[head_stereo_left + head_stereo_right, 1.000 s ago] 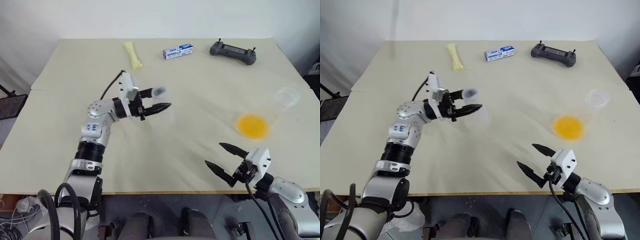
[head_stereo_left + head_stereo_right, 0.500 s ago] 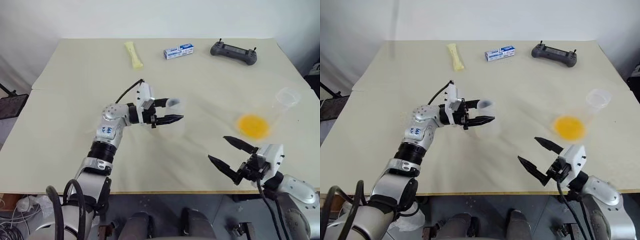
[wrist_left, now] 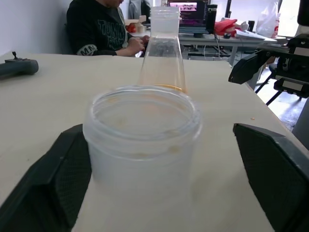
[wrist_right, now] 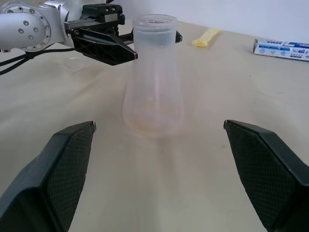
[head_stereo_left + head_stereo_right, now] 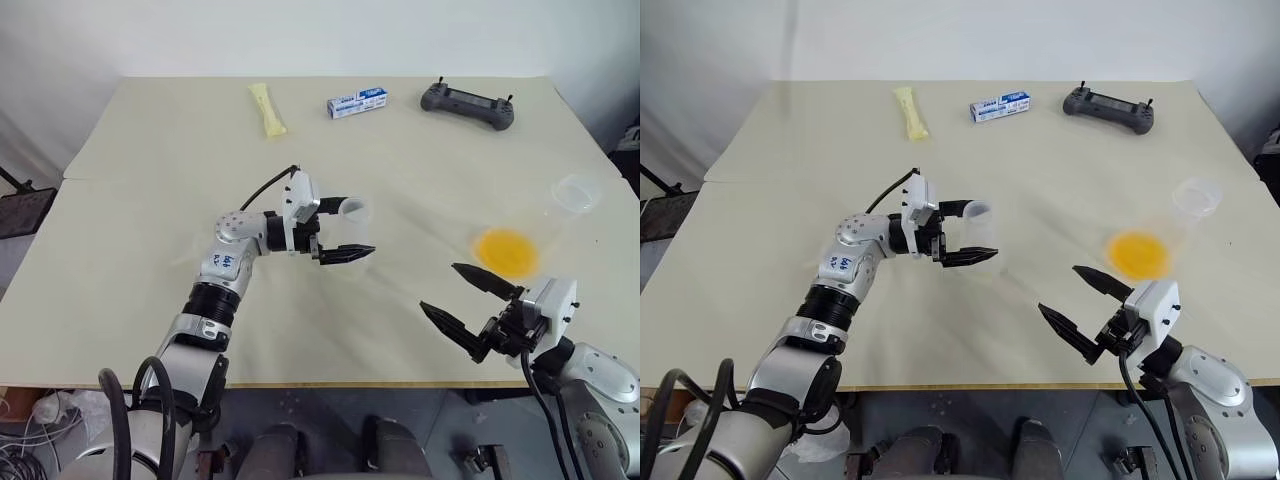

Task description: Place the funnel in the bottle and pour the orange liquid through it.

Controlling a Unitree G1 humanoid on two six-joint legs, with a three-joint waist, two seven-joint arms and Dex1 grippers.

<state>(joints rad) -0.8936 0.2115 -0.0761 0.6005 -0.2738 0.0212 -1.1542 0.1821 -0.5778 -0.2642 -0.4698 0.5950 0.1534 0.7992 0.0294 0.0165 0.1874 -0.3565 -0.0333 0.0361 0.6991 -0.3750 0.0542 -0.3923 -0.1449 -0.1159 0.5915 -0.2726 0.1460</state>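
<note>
The bottle [image 4: 153, 72], clear with a faint orange film inside, stands upright on the table near the middle. My left gripper [image 5: 358, 228] is open around its neck, one finger [image 3: 58, 188] close beside it and the other well apart. The orange liquid [image 5: 505, 250] lies in the bottom of a wider-mouthed clear flask [image 5: 577, 192] at the right. My right gripper [image 5: 440, 288] hangs open over the front edge, near that flask and holding nothing. The funnel is out of view.
Along the far side of the table [image 5: 150, 200] lie a yellow packet [image 5: 266, 108], a blue and white box [image 5: 356, 102] and a dark grey controller [image 5: 466, 103]. A person [image 3: 104, 29] sits beyond the table in the left wrist view.
My left gripper carried the bottle to the right and down, then opened, leaving it standing on the table. My right gripper rose a little.
</note>
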